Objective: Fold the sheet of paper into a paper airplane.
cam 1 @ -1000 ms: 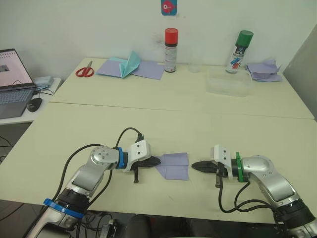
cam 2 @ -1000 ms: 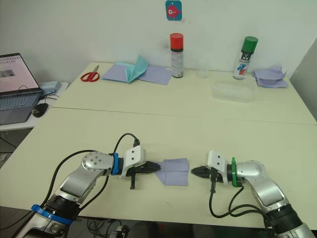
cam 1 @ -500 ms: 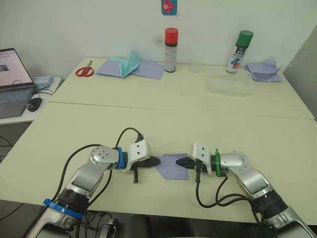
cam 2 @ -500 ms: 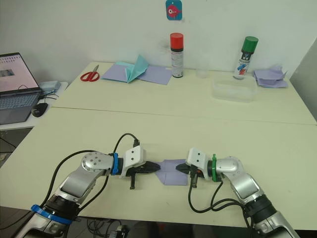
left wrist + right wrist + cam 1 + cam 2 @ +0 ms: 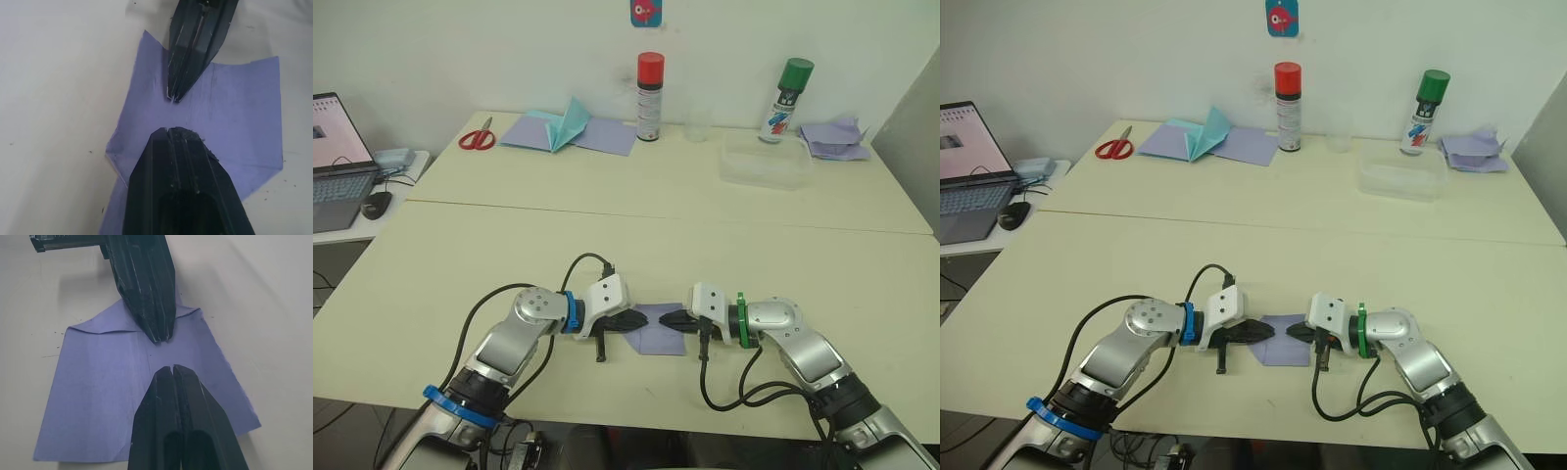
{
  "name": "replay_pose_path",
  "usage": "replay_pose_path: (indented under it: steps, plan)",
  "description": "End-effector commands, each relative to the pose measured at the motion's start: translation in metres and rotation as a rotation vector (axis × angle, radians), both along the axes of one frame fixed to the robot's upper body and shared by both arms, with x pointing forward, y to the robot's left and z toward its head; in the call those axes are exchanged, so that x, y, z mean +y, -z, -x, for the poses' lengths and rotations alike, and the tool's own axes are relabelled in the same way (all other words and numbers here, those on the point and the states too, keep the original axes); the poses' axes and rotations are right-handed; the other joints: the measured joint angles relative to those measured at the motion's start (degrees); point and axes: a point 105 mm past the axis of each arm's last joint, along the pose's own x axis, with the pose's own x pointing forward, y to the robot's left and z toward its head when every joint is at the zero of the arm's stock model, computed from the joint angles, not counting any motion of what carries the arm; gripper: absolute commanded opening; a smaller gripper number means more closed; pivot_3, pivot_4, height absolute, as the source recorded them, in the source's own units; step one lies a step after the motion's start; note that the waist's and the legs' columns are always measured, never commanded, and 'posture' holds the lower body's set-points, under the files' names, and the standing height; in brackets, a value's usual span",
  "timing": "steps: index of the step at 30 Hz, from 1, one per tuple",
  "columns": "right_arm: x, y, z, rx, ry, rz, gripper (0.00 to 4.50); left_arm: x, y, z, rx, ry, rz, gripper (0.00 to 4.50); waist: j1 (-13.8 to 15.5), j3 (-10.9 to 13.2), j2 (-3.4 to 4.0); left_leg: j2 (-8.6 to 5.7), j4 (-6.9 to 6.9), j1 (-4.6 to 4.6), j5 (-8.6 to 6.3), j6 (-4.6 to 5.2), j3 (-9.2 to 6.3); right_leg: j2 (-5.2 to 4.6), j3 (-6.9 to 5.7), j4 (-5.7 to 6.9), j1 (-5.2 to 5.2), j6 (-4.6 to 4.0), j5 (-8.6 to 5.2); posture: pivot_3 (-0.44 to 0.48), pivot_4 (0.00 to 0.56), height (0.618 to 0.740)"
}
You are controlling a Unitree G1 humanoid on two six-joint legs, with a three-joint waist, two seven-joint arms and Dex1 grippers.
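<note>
**Both tools pressed tip to tip on the folded sheet**

The sheet of paper is seen lying flat on the tabletop, near its front edge, between the two arms. The left tool is laid on the sheet's left side and the right tool on its right side; in the wrist views their tips are shown facing each other, just apart, over the middle of the paper. Both tools are held with fingers together, nothing clamped between them. One corner is already folded in, and a crease is visible down the middle.

It is judged that the thin sheet could be dragged or crumpled if either tip is slid while the other presses unevenly. The tips could also be knocked together, given how close they are. A crooked crease would be carried into every later fold.

Counted: one sheet between the tools, two spray cans, one pair of scissors, one clear tray, one teal paper shape, one crumpled lavender pile, one laptop.
</note>
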Motion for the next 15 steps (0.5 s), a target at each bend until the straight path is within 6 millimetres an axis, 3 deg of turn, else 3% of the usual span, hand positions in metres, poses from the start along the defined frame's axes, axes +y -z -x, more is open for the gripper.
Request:
replay_pose_path:
  steps: [1,6,9,12,15]
  plan:
    - [-0.014,0.017,0.001,0.047,0.033,0.073,0.02,0.031,0.024,0.004,0.044,-0.057,-0.133,0.00,0.00,-0.01,0.01,0.00,0.00,0.01,0.00,0.00,0.00,-0.01,0.00,0.00,0.00,0.00,0.00,0.000,0.150,0.740]
    - [-0.014,0.018,0.002,0.049,0.037,0.073,0.02,0.072,0.024,0.005,0.076,-0.185,-0.162,0.00,-0.11,-0.03,0.02,0.03,-0.01,0.08,0.00,0.00,0.01,-0.02,-0.01,0.00,0.04,0.00,0.00,0.000,0.150,0.740]
    - [-0.013,0.017,0.001,0.049,0.038,0.069,0.02,0.085,0.020,0.011,0.099,-0.225,-0.144,0.00,-0.15,-0.06,0.09,0.06,-0.06,0.13,0.00,0.00,0.01,-0.02,-0.03,0.01,0.04,0.00,0.00,0.000,0.150,0.740]
    - [-0.014,0.017,0.001,0.050,0.036,0.068,0.02,0.084,0.006,0.014,0.109,-0.252,-0.066,0.00,-0.16,-0.05,0.07,0.05,-0.06,0.12,0.00,0.00,0.02,-0.05,-0.03,0.01,0.03,-0.01,-0.01,0.000,0.150,0.740]
    - [-0.011,0.013,0.000,0.051,0.036,0.056,0.02,0.061,-0.031,0.008,0.059,-0.223,0.108,0.00,-0.06,0.06,0.02,0.05,-0.06,0.08,0.00,0.00,0.02,-0.05,-0.04,0.00,-0.02,-0.01,-0.01,0.000,0.150,0.740]
